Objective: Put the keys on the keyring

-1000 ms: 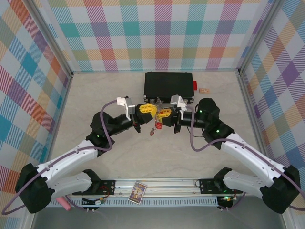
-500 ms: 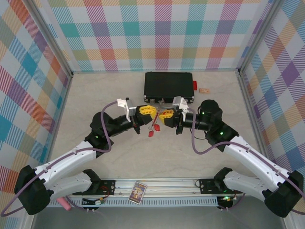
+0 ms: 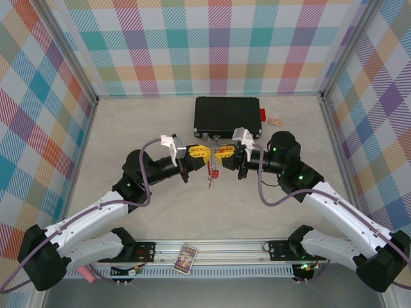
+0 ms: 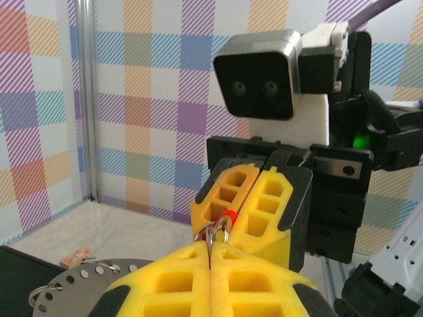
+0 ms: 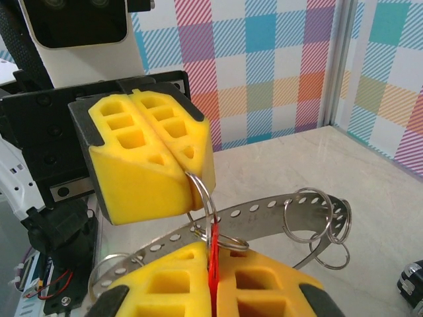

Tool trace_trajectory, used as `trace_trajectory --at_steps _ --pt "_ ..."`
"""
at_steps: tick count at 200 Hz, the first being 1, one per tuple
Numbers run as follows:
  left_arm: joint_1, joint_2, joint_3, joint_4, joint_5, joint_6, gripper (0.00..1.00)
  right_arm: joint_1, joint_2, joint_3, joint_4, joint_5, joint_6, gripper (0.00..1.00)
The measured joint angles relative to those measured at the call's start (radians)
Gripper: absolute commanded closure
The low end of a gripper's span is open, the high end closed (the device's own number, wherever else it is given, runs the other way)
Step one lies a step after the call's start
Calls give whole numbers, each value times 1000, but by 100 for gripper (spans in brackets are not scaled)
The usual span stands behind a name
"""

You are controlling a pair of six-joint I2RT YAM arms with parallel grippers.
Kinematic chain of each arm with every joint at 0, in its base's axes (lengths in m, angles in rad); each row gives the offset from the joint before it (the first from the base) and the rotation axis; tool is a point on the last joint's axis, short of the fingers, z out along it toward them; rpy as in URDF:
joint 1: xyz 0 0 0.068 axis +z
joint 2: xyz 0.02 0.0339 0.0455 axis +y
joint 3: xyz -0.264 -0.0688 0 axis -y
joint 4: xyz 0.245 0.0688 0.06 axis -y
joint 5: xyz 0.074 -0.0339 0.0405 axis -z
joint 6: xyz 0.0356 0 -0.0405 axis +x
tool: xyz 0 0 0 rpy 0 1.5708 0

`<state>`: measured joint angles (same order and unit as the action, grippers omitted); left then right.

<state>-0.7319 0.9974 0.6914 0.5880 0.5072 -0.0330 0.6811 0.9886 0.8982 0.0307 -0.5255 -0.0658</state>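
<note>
Checked walls in many colours stand around the pale tabletop [image 3: 128, 128], where a black case [image 3: 228, 114] and a small red block [image 3: 262, 115] lie in the upper middle, just behind the two arms. Both arms bend inward, so the left gripper [image 3: 204, 153] and the right gripper [image 3: 219, 153] meet tip to tip at the centre. Each is closed on the keyring [image 5: 200, 195], the left on its wire and the right on a thin red part, and the keys [image 3: 212, 173] hang just below. The right wrist view shows up close a perforated metal band [image 5: 264, 205] with split rings curving behind the loop.
</note>
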Motion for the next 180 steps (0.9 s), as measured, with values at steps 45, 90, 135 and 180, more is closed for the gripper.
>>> trace_trajectory --at_steps 45,90,135,180 --pt "0 -1 0 -34 1 22 100 0 8 9 -29 6 -3 100" --pt "0 -8 0 -72 1 47 100 0 12 14 -61 6 -33 100" --pt "0 -26 0 -61 -8 39 100 0 40 63 -102 -23 -63 100" --pt "0 -24 0 -50 -10 18 100 2 91 109 -178 -43 -101 100"
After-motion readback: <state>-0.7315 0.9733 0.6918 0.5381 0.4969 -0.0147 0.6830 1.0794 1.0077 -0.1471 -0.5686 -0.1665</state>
